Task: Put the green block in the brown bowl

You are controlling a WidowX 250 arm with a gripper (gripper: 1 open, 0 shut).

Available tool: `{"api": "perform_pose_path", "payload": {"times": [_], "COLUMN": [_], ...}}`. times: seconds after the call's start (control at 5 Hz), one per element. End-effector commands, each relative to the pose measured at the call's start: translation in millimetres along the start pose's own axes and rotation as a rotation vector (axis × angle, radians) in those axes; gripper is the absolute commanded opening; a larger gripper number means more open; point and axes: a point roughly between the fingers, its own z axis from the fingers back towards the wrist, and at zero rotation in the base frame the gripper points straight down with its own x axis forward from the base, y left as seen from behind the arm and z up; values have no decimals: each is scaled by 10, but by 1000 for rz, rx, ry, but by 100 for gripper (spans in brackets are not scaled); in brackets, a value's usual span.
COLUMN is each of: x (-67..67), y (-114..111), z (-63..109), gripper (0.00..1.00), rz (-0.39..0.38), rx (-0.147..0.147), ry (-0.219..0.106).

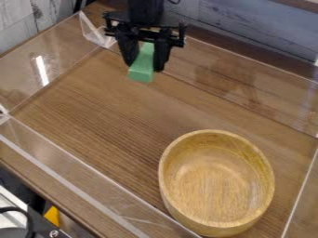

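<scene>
The green block point(143, 66) hangs in the air above the wooden table, pinched at its top end between the black fingers of my gripper point(145, 48), which is shut on it and points down. Block and gripper are at the upper middle of the camera view. The brown bowl point(218, 179) sits at the lower right on the table, round, light wood, with nothing inside. The block is well up and to the left of the bowl, apart from it.
Clear plastic walls point(74, 200) fence the wooden table point(99, 121) along its near and left sides. A transparent bracket point(95, 33) stands at the back left beside the arm. A grey plank wall lies behind.
</scene>
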Motion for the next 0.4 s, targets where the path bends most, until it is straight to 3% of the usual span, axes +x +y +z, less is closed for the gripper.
{"api": "perform_pose_path", "payload": {"times": [0.0,0.2], "x": [120,147], "y": [30,36], "z": [136,138], "gripper": [0,0], "rz": [-4,-15], "rx": [-3,-2], "ry": [-55,-58]}}
